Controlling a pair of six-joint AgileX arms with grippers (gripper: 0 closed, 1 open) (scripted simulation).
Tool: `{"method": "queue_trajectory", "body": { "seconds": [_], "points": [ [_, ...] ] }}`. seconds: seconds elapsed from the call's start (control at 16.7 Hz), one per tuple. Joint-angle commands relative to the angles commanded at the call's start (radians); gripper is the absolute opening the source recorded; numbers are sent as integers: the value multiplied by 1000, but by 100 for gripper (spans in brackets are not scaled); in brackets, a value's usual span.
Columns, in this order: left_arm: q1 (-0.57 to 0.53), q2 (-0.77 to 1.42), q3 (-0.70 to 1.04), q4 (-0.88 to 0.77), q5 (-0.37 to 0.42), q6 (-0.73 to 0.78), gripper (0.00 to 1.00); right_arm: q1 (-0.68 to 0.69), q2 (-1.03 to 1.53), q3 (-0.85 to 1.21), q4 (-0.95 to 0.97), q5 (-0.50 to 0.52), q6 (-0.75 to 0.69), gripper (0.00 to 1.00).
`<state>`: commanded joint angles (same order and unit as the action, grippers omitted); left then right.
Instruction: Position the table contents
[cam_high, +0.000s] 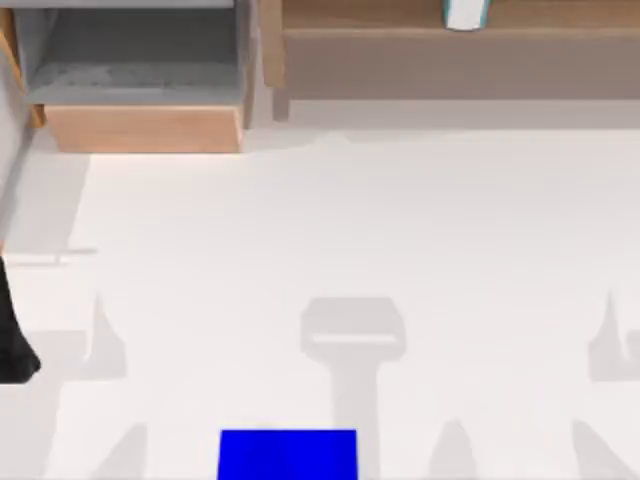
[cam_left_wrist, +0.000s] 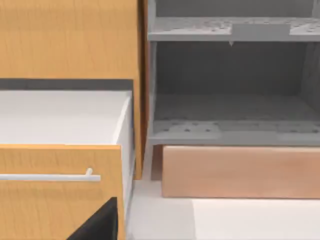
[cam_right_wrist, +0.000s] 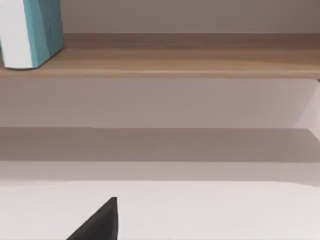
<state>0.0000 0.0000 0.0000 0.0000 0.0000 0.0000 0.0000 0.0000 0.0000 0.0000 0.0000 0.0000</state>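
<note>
A dark wedge at the lower edge of the left wrist view is part of the left tool; whether its fingers are wide or narrow cannot be told. A matching dark wedge in the right wrist view is part of the right tool, and its opening cannot be told either. Neither tool appears to be holding anything. In the top view a black shape at the far left edge looks like part of the left arm, low beside the surface.

The white surface spreads wide and bare, crossed by pale grey shadows. A bright blue rectangle lies at its near edge, a little left of centre.

At the back left stands a wooden cabinet with grey inner shelves. The left wrist view faces it: an open drawer with a white inside and a thin silver handle sits beside the grey compartments.

At the back right runs a wooden shelf. On it stands the teal item, upright, teal with a white face, seen at the top edge of the top view. The right wrist view shows the same item on the shelf's upper board.

The small dark grey button cannot be made out.

As a judgement, the teal item seems already placed on the shelf, with both arms drawn back; what remains is unclear.
</note>
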Motion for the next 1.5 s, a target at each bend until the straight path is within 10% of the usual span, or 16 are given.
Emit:
{"method": "queue_trajectory", "body": {
  "seconds": [0.6, 1.5],
  "points": [
    [120, 372, 369, -233, 31, 136, 100, 0, 0, 0, 0, 0, 0, 100],
    [361, 2147, 2072, -1170, 66, 491, 100, 0, 0, 0, 0, 0, 0, 100]
  ]
}}
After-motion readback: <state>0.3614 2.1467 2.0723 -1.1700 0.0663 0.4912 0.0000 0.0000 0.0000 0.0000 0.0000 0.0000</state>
